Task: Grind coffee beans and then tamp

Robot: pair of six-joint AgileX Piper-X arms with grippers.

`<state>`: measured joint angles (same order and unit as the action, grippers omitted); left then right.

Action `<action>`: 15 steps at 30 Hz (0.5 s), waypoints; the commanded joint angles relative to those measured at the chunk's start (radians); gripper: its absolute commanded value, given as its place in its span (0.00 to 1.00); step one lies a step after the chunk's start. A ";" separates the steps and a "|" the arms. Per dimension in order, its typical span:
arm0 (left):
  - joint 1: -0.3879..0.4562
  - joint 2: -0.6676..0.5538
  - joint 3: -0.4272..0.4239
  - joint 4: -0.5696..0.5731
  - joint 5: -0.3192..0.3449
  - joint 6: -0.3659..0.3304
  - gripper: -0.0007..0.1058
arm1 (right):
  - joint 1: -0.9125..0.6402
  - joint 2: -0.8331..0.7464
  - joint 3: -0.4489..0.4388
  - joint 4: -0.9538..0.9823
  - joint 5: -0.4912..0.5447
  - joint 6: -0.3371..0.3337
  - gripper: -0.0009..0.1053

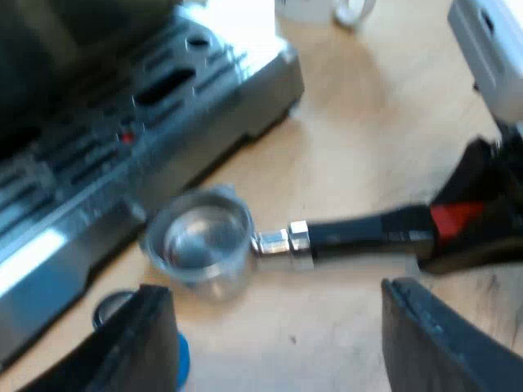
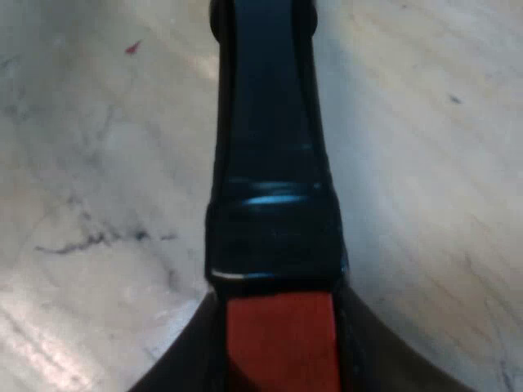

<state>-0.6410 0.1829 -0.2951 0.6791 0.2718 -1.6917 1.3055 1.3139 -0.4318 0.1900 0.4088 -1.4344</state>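
Note:
The metal holder lies level just over the wooden table, its empty basket beside the espresso machine's drip tray. Its dark handle runs away from the machine to the red end. My right gripper is shut on that end. In the right wrist view the handle and red end sit between the right gripper's black fingers. My left gripper hangs open above the holder, one finger by the basket, the other past the handle. A blue tamper peeks out under that finger.
The machine's steel front and slotted tray stand close to the basket. A white mug stands farther off on the table. Bare wood lies beyond the handle.

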 commanded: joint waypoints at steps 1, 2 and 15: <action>-0.004 0.030 0.002 -0.004 -0.015 0.000 0.54 | -0.026 -0.010 -0.012 -0.036 -0.026 0.006 0.01; -0.004 0.063 0.002 -0.013 -0.015 0.000 0.54 | -0.027 -0.010 -0.012 -0.036 -0.027 0.006 0.01; -0.004 0.111 0.002 -0.035 -0.007 0.000 0.54 | -0.026 -0.010 -0.012 0.034 -0.027 0.001 0.01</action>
<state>-0.6410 0.2950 -0.2951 0.6545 0.2670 -1.6917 1.2809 1.3166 -0.4318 0.2274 0.3701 -1.4273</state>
